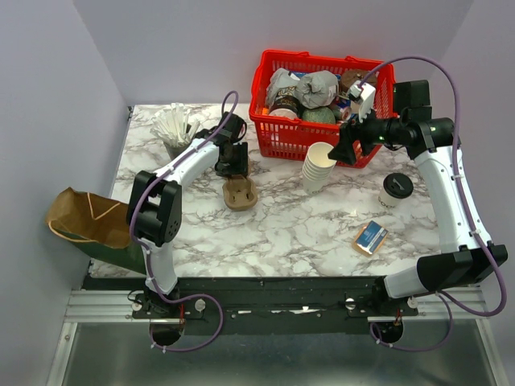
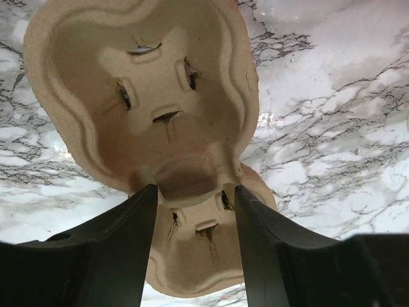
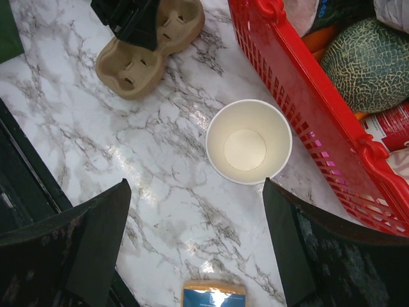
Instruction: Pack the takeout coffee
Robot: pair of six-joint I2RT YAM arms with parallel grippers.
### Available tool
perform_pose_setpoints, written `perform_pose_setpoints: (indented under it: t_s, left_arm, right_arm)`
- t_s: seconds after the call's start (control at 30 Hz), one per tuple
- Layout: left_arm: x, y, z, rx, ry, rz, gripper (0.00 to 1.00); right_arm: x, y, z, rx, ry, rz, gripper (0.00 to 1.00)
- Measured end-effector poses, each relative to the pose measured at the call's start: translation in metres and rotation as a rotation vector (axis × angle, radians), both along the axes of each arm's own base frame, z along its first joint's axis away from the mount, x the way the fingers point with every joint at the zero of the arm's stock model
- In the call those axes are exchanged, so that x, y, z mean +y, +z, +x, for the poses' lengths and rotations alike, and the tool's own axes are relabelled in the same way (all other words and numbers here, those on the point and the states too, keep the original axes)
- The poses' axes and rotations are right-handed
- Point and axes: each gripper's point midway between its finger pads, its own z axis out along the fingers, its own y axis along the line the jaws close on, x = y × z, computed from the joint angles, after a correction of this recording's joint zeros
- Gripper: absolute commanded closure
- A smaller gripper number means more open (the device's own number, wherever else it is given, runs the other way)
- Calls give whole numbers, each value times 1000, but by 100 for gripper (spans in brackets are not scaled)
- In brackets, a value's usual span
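From above, the cardboard cup carrier (image 1: pixel 240 194) is lying on the marble bench (image 1: pixel 282 233) left of centre, and the left tool (image 1: pixel 233 166) is reaching down over its far end. The right tool (image 1: pixel 346 149) is hanging with its jaws spread beside a stack of paper cups (image 1: pixel 319 166), just in front of the red basket (image 1: pixel 269 133). A lidded coffee cup (image 1: pixel 396 189) is standing at the right, a small blue box (image 1: pixel 370 237) is lying below it, and a brown paper bag (image 1: pixel 84 215) is sitting at the left edge. In the left wrist view, the two dark fingers (image 2: pixel 115 249) are straddling the carrier's (image 2: pixel 140 96) narrow middle, close against its sides; whether they are pinching it I cannot tell. In the right wrist view, the fingers (image 3: pixel 83 243) are standing wide apart, holding nothing, with the top cup's open mouth (image 3: pixel 249 142) showing between them near the basket wall (image 3: pixel 300 115).
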Motion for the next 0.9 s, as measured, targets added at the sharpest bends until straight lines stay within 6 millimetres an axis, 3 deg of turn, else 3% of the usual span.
perform_pose_setpoints:
  t_s: [0.8,0.9]
  left_arm:
    - [2,-9,-1,8,0,62,47]
    - [1,-9,0,3,-5,70,52]
  right_arm:
    - [-1,-5,1,4,-1,-10,7]
    - [-1,-7,1,8,-1,-12,7]
